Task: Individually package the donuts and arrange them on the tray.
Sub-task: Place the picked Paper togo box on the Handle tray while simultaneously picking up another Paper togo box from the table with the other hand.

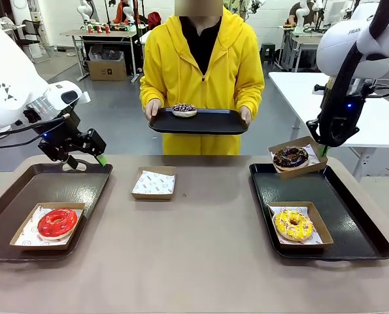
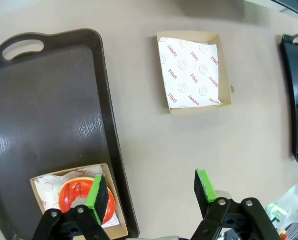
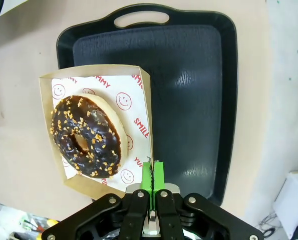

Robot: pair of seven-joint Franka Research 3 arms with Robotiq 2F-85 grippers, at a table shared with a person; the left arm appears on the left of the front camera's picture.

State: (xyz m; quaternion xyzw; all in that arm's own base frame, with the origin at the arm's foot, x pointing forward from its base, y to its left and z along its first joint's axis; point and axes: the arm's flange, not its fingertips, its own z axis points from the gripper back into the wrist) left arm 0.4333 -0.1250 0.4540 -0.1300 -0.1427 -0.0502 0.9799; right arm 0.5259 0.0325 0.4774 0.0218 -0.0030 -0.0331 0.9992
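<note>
My right gripper (image 1: 322, 150) (image 3: 153, 176) is shut on the rim of a cardboard box (image 1: 305, 145) (image 3: 133, 102) and holds it tilted above the far left corner of the right tray (image 1: 351, 209) (image 3: 194, 80). In that box lies a chocolate-glazed donut (image 1: 290, 157) (image 3: 86, 135). A yellow sprinkled donut (image 1: 293, 224) sits boxed on the same tray. On the left tray (image 1: 63, 190) (image 2: 43, 110) lies the red donut (image 1: 57, 222) (image 2: 72, 196) in its box. My left gripper (image 1: 93, 156) (image 2: 150, 184) hangs open above that tray's far right corner. The person holds a black tray (image 1: 207, 122) with a dark sprinkled donut (image 1: 184, 109).
An empty paper-lined box (image 1: 153, 182) (image 2: 193, 71) lies on the table (image 1: 201, 248) between the two trays. The person stands at the far edge. The right tray's edge (image 2: 293, 100) lies far from the left gripper.
</note>
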